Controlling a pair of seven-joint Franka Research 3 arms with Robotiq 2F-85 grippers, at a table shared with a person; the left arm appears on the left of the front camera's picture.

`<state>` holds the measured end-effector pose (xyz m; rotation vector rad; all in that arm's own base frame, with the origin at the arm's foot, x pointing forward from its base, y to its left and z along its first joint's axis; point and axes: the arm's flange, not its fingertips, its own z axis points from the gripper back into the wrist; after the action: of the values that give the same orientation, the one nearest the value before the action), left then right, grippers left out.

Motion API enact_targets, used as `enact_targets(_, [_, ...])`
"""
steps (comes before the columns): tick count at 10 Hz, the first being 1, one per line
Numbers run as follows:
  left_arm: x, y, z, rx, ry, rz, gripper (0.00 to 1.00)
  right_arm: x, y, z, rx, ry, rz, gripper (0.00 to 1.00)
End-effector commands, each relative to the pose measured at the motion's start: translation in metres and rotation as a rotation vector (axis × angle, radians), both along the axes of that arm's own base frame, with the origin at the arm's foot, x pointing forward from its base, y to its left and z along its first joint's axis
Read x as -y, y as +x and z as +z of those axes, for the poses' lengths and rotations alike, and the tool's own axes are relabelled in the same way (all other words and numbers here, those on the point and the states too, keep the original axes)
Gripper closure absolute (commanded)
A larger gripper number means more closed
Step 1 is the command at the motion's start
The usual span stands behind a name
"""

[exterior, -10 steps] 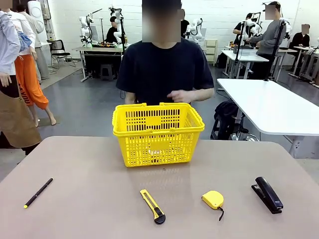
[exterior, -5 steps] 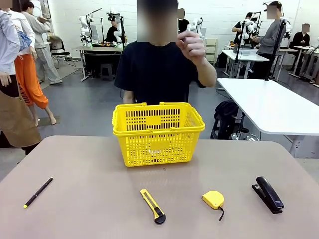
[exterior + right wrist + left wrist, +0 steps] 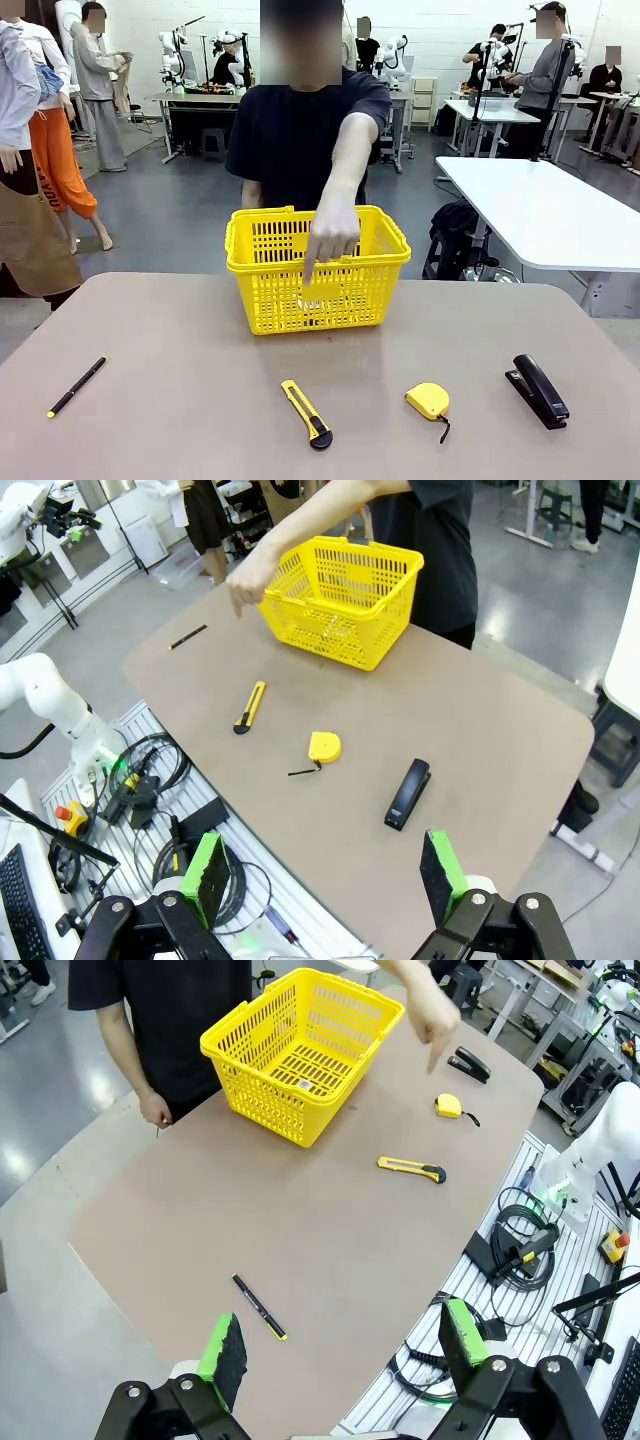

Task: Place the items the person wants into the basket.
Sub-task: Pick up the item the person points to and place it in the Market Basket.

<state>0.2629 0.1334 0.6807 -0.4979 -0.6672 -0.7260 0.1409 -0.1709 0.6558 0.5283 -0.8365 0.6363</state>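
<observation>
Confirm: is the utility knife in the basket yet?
Out. The utility knife lies flat on the table, on the robot's side of the basket, apart from it.

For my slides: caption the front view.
Person's hand points downward in front of yellow basket; knife, tape measure, stapler, pen lie on table.

Person's hand [image 3: 252, 578] beside the yellow basket [image 3: 345, 630], forefinger down, above the table [image 3: 480, 740] with utility knife [image 3: 250, 706].
</observation>
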Motion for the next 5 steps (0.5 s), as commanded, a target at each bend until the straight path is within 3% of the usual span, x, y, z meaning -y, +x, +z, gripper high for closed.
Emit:
enact_targets(1, [-0.0009,-0.0001,0.0002,0.003,-0.002,0.003,0.0,-0.0004,0.0,-0.0006,0.001,0.002,0.005,0.0])
enact_targets(5, [-0.0009,-0.0001,0.0002,0.003,-0.002,0.003,0.0,-0.0004,0.0,-0.0006,0.001,0.002,0.005,0.0])
